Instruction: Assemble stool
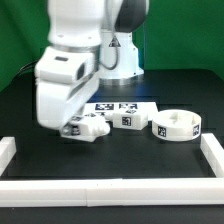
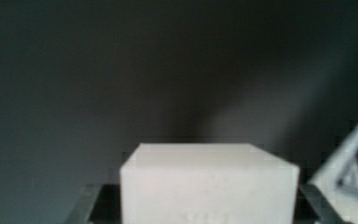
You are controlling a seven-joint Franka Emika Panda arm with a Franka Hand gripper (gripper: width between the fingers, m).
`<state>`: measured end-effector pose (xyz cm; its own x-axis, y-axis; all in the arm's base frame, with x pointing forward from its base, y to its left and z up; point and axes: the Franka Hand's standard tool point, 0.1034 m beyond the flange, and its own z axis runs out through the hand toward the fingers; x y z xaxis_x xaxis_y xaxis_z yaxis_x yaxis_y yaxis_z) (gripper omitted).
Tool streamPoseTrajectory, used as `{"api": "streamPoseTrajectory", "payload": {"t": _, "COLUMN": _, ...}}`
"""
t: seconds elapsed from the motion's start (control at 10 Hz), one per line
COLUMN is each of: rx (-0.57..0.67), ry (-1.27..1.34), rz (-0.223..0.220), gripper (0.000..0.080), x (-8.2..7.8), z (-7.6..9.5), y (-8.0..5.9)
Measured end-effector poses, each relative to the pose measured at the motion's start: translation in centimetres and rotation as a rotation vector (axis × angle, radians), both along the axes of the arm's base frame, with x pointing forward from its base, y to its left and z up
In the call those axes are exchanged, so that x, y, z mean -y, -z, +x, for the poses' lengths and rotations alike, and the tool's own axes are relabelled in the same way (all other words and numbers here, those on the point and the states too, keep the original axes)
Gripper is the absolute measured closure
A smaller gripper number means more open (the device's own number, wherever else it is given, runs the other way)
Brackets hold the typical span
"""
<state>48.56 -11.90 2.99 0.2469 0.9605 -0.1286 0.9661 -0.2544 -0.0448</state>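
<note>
your claw (image 1: 71,127) grips a leg (image 1: 92,126) left of centre in the exterior view; the seat (image 1: 178,126) lies well apart, toward that view's right

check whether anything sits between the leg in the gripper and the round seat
Yes. In the exterior view a second leg lies between the held leg, clamped in the gripper, and the seat toward the view's right.
</note>
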Motion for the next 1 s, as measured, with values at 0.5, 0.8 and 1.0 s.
{"api": "streamPoseTrajectory", "payload": {"t": 0.5, "rx": -0.046, "ry": 0.053, "rz": 0.001, "gripper": 0.0466, "x": 5.3, "z": -3.7, "y": 1.1}}
{"api": "streamPoseTrajectory", "payload": {"t": 0.8, "rx": -0.039, "ry": 0.053, "rz": -0.001, "gripper": 0.023, "x": 4.8, "z": -3.2, "y": 0.8}}
{"api": "streamPoseTrajectory", "payload": {"t": 1.0, "rx": 0.013, "ry": 0.02, "rz": -0.007, "gripper": 0.0163, "x": 2.6, "z": -2.0, "y": -2.1}}
